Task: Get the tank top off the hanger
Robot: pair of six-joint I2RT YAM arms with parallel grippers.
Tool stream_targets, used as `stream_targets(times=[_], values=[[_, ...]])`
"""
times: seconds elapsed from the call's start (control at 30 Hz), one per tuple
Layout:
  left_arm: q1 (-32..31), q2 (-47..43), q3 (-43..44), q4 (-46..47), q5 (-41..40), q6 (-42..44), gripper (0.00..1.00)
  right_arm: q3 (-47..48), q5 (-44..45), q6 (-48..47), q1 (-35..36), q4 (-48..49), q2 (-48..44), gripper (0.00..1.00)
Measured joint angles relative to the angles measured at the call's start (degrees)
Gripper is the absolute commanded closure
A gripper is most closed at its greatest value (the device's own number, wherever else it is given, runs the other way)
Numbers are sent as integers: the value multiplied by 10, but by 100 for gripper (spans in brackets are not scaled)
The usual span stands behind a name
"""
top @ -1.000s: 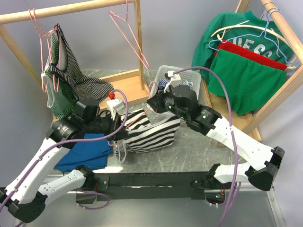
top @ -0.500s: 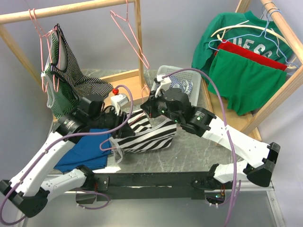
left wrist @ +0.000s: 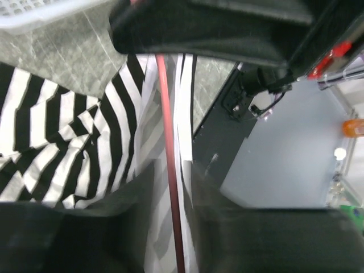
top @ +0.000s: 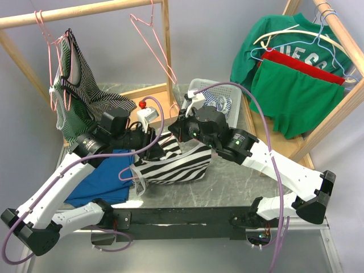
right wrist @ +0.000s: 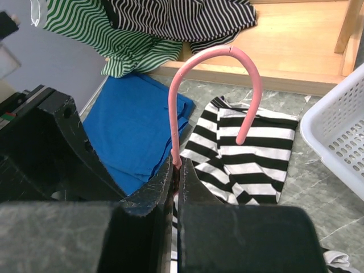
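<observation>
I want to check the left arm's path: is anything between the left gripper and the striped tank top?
Nothing visible stands in the way. The left gripper is right at the striped tank top, and the tank top's fabric and the wire of the pink hanger run between its fingers.

The tank top (top: 176, 165) was black-and-white striped, its hanger (right wrist: 227, 51) pink. The cloth (top: 105, 182) beside it was plain blue, the basket (right wrist: 341, 142) white, a sweatshirt (top: 273, 40) green.
</observation>
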Motion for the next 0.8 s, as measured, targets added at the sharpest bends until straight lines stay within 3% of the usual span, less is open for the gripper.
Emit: stream_targets(times=[0.13, 0.37, 0.4, 0.47, 0.5, 0.57, 0.63, 0.8], values=[[-2, 3, 0, 21, -10, -16, 99, 3, 2, 0, 2, -5, 0, 100], [-6, 3, 0, 24, -30, -24, 99, 7, 7, -3, 2, -10, 0, 100], [-7, 3, 1, 24, -33, -24, 99, 7, 7, -3, 2, -10, 0, 78], [-8, 3, 3, 22, -38, -23, 99, 7, 7, -3, 2, -9, 0, 58], [-9, 2, 3, 23, -44, -23, 99, 7, 6, -1, 2, -7, 0, 38], [-8, 1, 3, 22, -63, -24, 99, 6, 7, 6, 3, -8, -5, 31], [-7, -1, 3, 21, -84, -26, 99, 1, 16, 12, 5, -9, -19, 17], [-7, -5, 3, 18, -117, -27, 99, -33, 82, 39, 6, -28, -103, 22]])
